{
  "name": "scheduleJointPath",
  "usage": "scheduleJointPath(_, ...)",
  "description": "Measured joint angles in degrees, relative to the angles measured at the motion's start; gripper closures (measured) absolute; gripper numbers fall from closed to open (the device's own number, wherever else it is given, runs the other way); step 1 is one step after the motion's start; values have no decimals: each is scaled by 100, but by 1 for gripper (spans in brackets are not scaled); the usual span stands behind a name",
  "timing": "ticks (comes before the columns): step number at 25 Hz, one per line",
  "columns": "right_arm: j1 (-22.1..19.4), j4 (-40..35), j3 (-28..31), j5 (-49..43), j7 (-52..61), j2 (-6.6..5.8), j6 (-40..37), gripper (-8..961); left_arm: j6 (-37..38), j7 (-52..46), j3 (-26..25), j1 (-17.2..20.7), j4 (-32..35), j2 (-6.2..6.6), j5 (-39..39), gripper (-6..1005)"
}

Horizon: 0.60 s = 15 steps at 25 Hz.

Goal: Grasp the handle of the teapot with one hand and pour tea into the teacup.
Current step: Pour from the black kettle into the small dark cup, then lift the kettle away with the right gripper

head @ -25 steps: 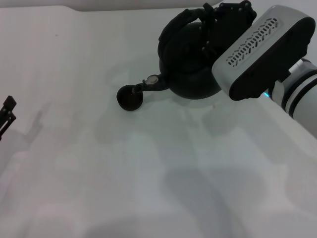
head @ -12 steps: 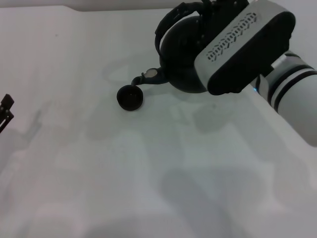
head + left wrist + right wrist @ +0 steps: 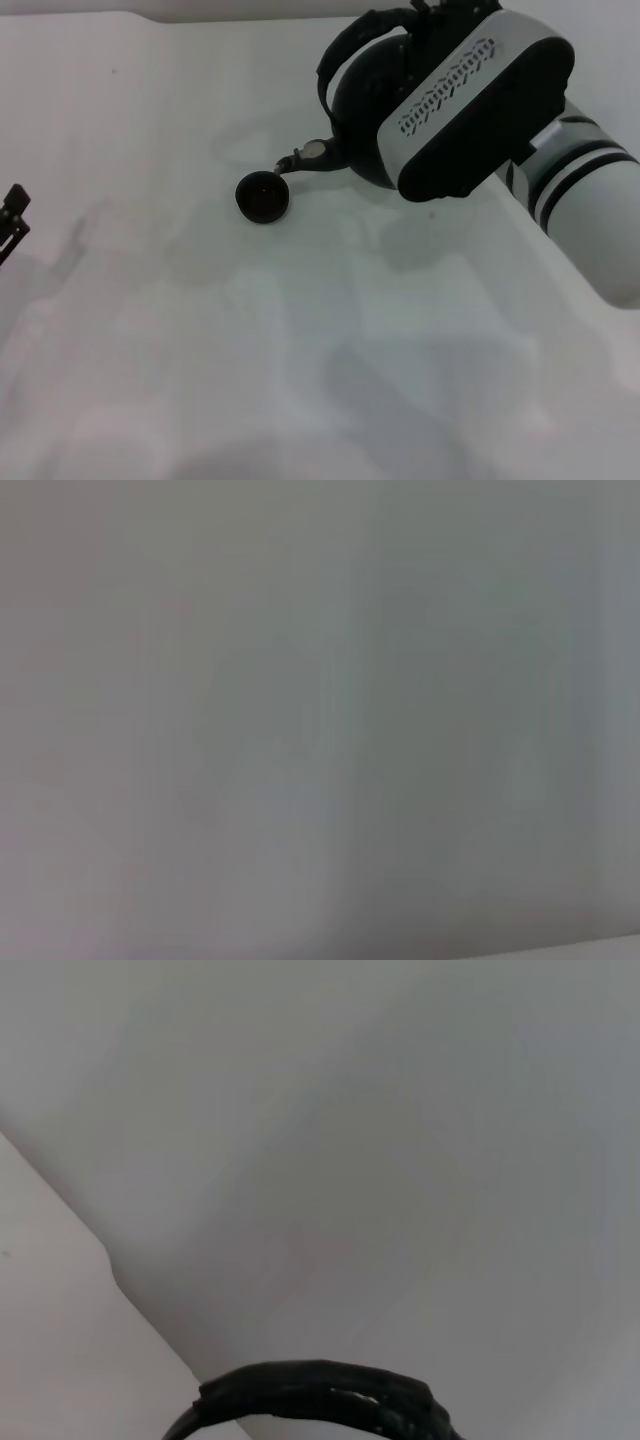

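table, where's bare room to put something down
The table is bare across the near half and between the left gripper and the teacup. It is crowded far right, where teacup, teapot and the right arm sit close.

My right gripper [image 3: 430, 15] raised at the far right, wrist angled down, my left gripper [image 3: 12, 222] parked at the left edge

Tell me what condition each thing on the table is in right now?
teapot: lifted, tipped spout-down toward the cup.
handle: held from the side by the right arm.
teacup: upright on the table, just below the spout.
right gripper: at the handle, fingers hidden.
left gripper: idle at the table's left edge.
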Motion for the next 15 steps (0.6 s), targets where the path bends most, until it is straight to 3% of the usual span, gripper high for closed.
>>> scheduleJointPath(15,139,-35,-429,-124,94,7,-664,846,0,0,37,-53,0,-5,19,186)
